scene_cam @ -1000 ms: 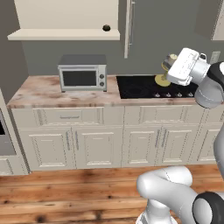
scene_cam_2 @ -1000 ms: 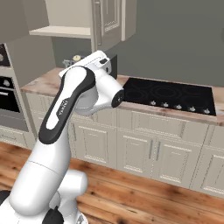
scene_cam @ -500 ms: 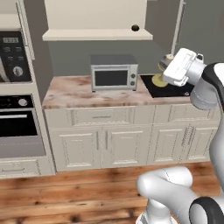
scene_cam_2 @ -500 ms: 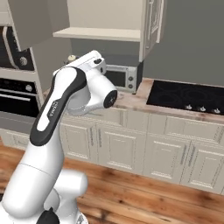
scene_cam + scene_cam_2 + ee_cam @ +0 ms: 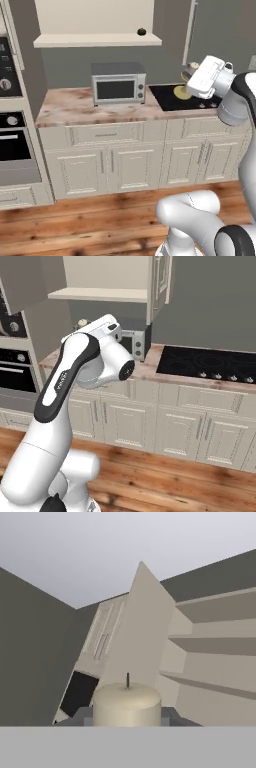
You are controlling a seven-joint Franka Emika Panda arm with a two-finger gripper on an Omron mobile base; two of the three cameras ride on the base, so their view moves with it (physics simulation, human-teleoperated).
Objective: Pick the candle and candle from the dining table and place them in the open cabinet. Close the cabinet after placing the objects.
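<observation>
The whole scene has slid right across both base views, so the base is driving left toward the open cabinet (image 5: 100, 22), its shelf now ahead; the microwave (image 5: 118, 82) sits below. The gripper (image 5: 127, 714) stays clenched on a cream candle (image 5: 127, 704), carried high, ready for shelving

Raised claw (image 5: 189, 75), seemingly clamped

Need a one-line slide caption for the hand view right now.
Claw shut on a cream candle, facing the open cabinet.
</observation>
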